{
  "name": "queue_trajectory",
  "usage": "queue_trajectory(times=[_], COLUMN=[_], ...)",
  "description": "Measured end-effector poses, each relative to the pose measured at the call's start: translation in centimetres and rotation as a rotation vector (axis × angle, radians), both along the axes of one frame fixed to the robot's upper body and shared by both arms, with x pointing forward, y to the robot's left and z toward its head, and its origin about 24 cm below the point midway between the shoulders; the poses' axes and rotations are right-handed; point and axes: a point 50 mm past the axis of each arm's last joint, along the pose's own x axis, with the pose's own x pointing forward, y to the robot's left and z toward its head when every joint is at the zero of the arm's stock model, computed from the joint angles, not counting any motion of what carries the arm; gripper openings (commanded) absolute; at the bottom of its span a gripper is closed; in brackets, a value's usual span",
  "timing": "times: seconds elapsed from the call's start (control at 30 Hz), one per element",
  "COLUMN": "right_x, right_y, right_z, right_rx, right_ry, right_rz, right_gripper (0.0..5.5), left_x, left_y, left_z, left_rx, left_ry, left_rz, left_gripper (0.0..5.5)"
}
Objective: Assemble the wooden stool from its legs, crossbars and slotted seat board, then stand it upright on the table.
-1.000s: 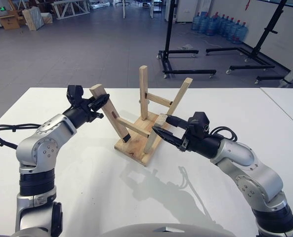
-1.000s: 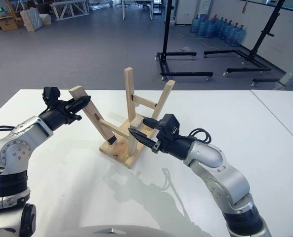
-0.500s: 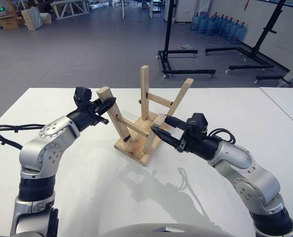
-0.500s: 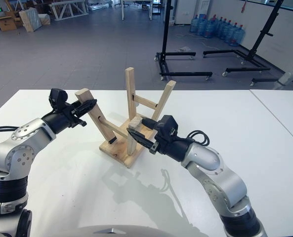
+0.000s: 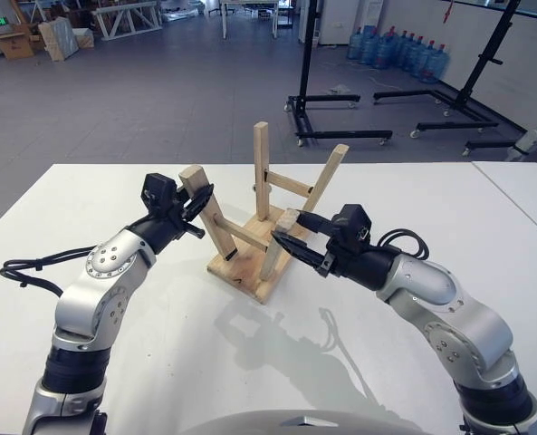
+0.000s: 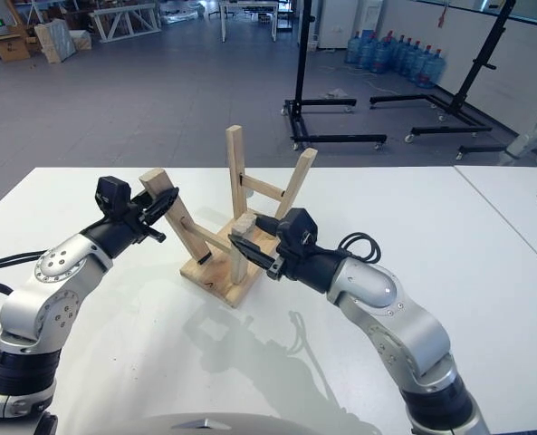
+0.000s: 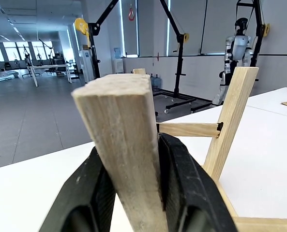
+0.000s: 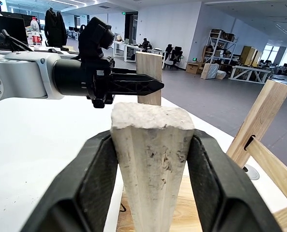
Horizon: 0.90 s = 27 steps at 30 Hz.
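Observation:
The wooden stool lies upside down on the white table, its seat board (image 5: 246, 274) flat and its legs pointing up. My left gripper (image 5: 196, 200) is shut on the top of the near left leg (image 5: 212, 217), which leans outward; that leg (image 7: 126, 145) sits between the black fingers (image 7: 87, 193). My right gripper (image 5: 292, 234) is shut on the top of the near right leg (image 5: 280, 245), whose pale end (image 8: 150, 145) is clamped between its fingers (image 8: 92, 179). Two back legs (image 5: 263, 172) stand joined by a crossbar (image 5: 292, 184). Another crossbar (image 5: 250, 237) links the near left leg inward.
A black cable (image 5: 33, 268) loops from my left arm, above the table. A second white table (image 5: 526, 186) adjoins on the right. Black wheeled stands (image 5: 340, 131) and water bottles (image 5: 404, 45) are on the floor beyond the far edge.
My left arm has swung in toward the stool, bringing the held leg a little more upright. My right gripper has shifted slightly left with its leg. Both grips are unchanged.

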Motion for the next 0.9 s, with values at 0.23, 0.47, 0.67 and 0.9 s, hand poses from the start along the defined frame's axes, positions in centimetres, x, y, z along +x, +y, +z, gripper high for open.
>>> queue_trajectory(times=[0.23, 0.47, 0.67, 0.9], right_x=[1.4, 1.8, 2.0, 1.2], right_y=[-0.1, -0.2, -0.3, 0.0], right_z=[0.3, 1.0, 1.6, 1.5], right_rx=[0.109, 0.171, 0.230, 0.074], right_ry=[0.038, 0.089, 0.103, -0.007], right_rz=[-0.064, -0.076, -0.094, -0.057], right_gripper=[2.03, 2.03, 2.77, 3.96], left_x=[0.8, 1.2, 1.0, 0.4], left_y=[-0.4, -0.6, -0.8, -0.8], left_z=[0.3, 0.9, 0.7, -2.1], left_rx=[-0.013, -0.006, -0.019, 0.079], left_ry=[-0.014, -0.016, -0.014, 0.097], left_rz=[0.041, 0.037, 0.038, 0.026], left_gripper=[1.07, 1.07, 1.07, 2.15])
